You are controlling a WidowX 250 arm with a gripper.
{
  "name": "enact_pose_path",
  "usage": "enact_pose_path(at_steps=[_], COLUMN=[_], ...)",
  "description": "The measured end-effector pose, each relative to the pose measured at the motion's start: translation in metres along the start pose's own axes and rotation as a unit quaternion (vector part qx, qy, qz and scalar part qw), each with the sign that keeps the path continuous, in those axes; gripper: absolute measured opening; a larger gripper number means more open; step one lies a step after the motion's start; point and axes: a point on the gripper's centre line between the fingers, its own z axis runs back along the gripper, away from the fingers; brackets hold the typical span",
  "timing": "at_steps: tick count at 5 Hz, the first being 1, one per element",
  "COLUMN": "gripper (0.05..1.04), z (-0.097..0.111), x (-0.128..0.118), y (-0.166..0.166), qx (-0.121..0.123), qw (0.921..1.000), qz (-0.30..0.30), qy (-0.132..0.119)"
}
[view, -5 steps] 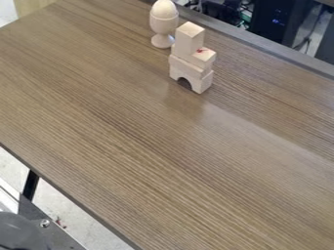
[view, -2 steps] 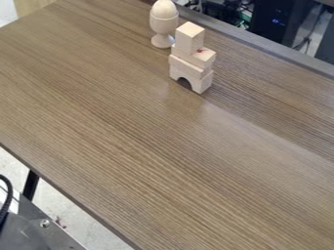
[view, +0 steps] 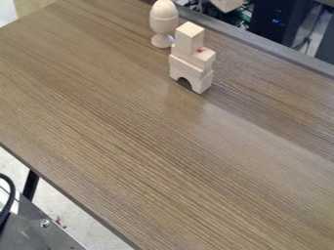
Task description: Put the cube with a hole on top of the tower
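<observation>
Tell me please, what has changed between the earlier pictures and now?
A pale wooden block has come into view at the top edge, right of the tower. At lower left, a black cable, absent in the first picture, now shows. The tower, egg and cup stayed put.

The camera looks down at a slant from up high, facing across the table to the block tower at upper middle, near enough to see wood lines.
</observation>
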Motion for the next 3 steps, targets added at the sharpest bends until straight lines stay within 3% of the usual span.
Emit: enact_pose_path(at_steps=[3], gripper=[0.531], z=[-0.021], x=[-0.013], y=[0.018], qx=[0.031], qw=[0.9944], qz=[0.098], qy=[0.021])
